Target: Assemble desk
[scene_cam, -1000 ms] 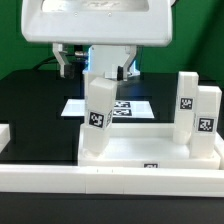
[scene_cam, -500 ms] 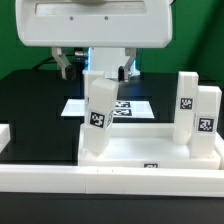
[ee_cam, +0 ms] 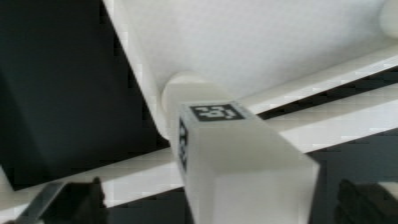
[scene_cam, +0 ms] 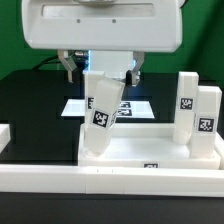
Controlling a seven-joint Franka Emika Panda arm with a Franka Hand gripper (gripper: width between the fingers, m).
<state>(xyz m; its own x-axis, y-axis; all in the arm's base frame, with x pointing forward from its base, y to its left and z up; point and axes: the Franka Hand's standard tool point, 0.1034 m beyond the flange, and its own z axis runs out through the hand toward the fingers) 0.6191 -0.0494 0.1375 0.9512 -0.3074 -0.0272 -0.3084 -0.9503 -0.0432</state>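
Observation:
The white desk top (scene_cam: 150, 150) lies flat on the black table. A white tagged leg (scene_cam: 100, 122) stands on its corner at the exterior view's left, leaning with its upper end toward the exterior view's right. My gripper (scene_cam: 108, 72) is over the leg's upper end. In the wrist view the leg (ee_cam: 240, 165) lies between the two dark fingers, with a gap showing on each side, wider on one. My gripper (ee_cam: 217, 205) looks open around the leg. Two more legs (scene_cam: 188, 100) (scene_cam: 207, 120) stand upright on the top at the exterior view's right.
The marker board (scene_cam: 137, 108) lies on the black table behind the desk top. A long white rail (scene_cam: 110, 190) runs along the front. The arm's white body (scene_cam: 100, 25) fills the upper part of the exterior view.
The leg under the gripper has tipped, its upper end leaning toward the exterior view's right. The arm has shifted slightly the same way. The other two legs have not moved.

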